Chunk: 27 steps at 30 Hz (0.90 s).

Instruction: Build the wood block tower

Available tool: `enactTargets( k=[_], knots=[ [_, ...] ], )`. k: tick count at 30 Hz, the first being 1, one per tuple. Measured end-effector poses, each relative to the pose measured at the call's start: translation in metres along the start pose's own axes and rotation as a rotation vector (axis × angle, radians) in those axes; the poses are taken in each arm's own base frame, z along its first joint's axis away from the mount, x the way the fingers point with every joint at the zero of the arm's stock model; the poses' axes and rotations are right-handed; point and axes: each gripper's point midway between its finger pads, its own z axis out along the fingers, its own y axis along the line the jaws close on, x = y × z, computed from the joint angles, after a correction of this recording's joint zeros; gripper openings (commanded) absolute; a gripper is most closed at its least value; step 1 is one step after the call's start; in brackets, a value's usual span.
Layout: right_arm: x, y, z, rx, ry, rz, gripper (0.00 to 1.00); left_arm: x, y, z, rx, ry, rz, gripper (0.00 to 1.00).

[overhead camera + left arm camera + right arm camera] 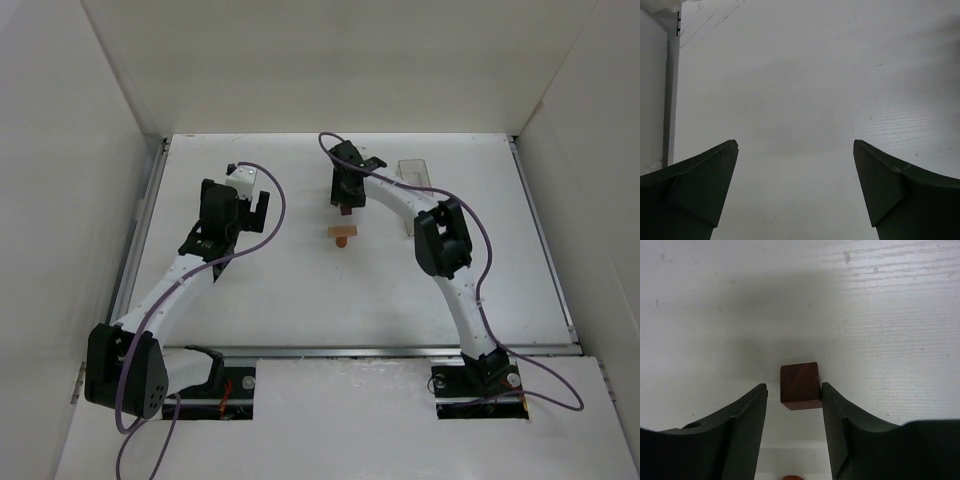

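A dark red-brown block (800, 385) sits between the fingertips of my right gripper (794, 390). It touches the right finger (837, 415), and a gap shows to the left finger. The jaws stand apart. In the top view the right gripper (346, 203) hangs over this block (346, 211) at the table's middle back. Just in front lies an orange-brown round piece with a pale tan bar (342, 236). The orange piece's edge shows at the bottom of the right wrist view (792, 477). My left gripper (258, 207) is open and empty over bare table (795, 150).
A clear plastic rectangular box (414, 184) stands right of the right gripper, behind its arm. White walls enclose the table on three sides. A metal rail (140, 240) runs along the table's left edge.
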Motion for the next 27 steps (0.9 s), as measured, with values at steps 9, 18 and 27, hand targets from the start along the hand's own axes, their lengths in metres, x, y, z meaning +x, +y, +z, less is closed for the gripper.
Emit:
enactTargets(
  k=[9, 18, 27],
  knots=[
    [0.002, 0.000, 0.000, 0.008, -0.002, -0.027, 0.39, -0.002, 0.000, 0.000, -0.001, -0.007, -0.001, 1.00],
    [0.000, -0.006, 0.000, 0.035, -0.016, -0.055, 0.00, -0.002, 0.000, 0.000, -0.001, -0.007, 0.005, 1.00],
    [-0.026, 0.001, -0.029, -0.138, -0.059, -0.344, 0.00, -0.003, 0.001, 0.000, -0.001, -0.011, 0.014, 1.00]
  ],
)
